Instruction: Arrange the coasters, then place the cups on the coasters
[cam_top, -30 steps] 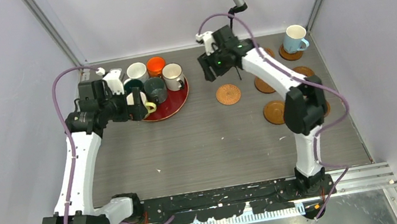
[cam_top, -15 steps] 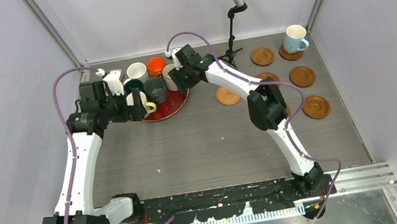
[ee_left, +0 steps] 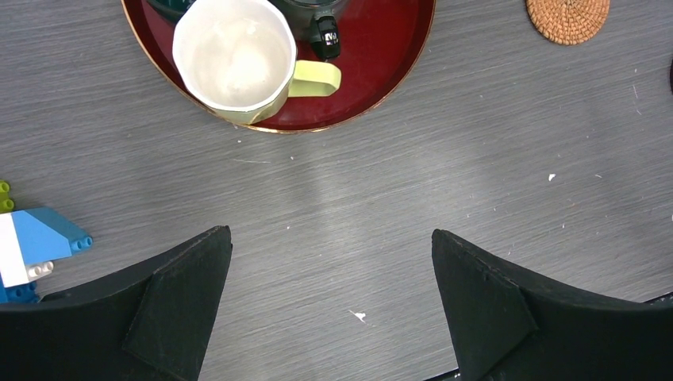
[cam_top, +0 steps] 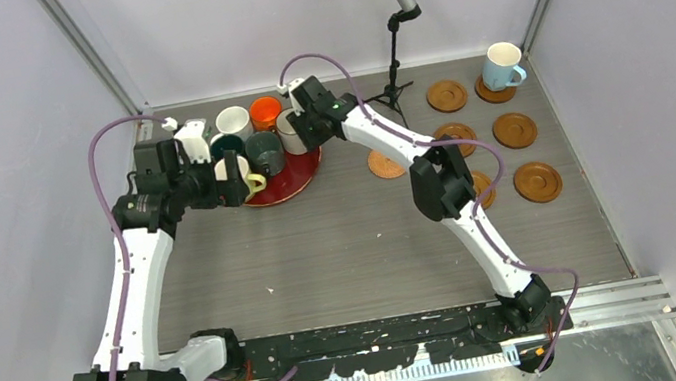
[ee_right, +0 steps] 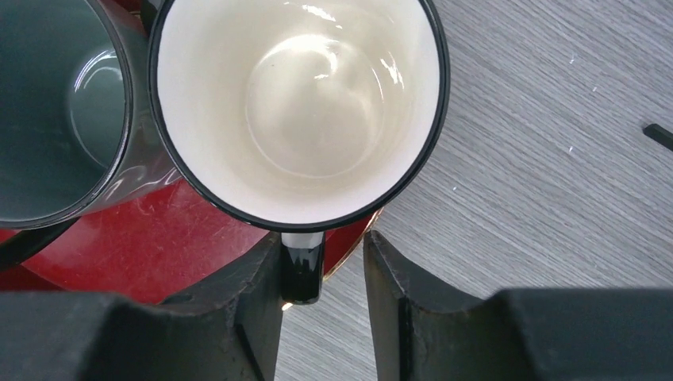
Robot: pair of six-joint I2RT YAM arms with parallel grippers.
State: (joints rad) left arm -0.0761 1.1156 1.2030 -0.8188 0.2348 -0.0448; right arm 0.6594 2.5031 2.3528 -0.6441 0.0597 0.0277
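Since this cream cup point(ee_right: 301, 111) is stiff, slippery, breakable ceramic, I am straddling its handle point(ee_right: 301, 271) with my right tool point(ee_right: 321, 248), jaws half-spread, not yet pinching.

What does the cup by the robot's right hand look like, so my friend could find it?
Look for the big red tray at the back left of the table. The cup stands at the tray's right edge, with its handle between the fingers of the right gripper. It is cream inside with a thin dark rim and a dark handle, unlike the dark grey-green mug right beside it.
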